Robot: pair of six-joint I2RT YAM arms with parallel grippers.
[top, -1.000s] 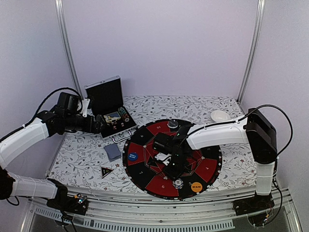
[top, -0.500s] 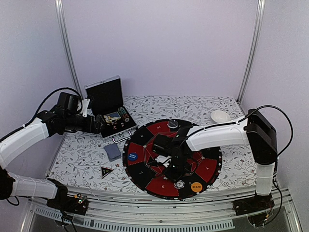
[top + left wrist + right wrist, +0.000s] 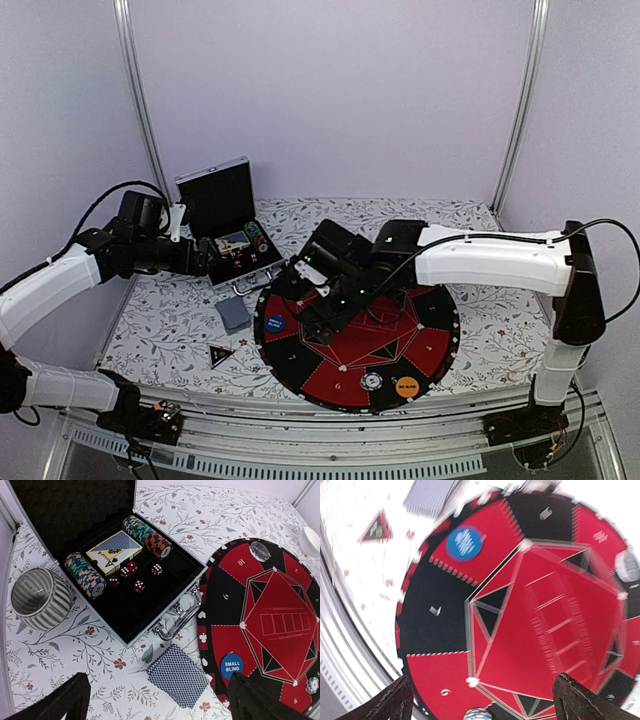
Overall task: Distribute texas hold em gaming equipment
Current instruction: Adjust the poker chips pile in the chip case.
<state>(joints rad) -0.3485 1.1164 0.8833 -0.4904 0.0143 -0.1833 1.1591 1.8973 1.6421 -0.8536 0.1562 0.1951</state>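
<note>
The right gripper (image 3: 482,690) is wide open and empty above the big round red-and-black mat (image 3: 435,335). The left gripper (image 3: 157,692) is open too, over the grey-blue deck of cards (image 3: 177,675) beside the mat. Cards look thin, light and slippery, so pinch the deck's edges. A second ago the right arm was lower, nearer the small striped chip (image 3: 371,380).

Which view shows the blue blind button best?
The left wrist view: the blue blind button lies sharp on a red segment of the mat, SMALL BLIND readable. The right wrist view blurs the button; the top external view shows it small and unreadable.
</note>
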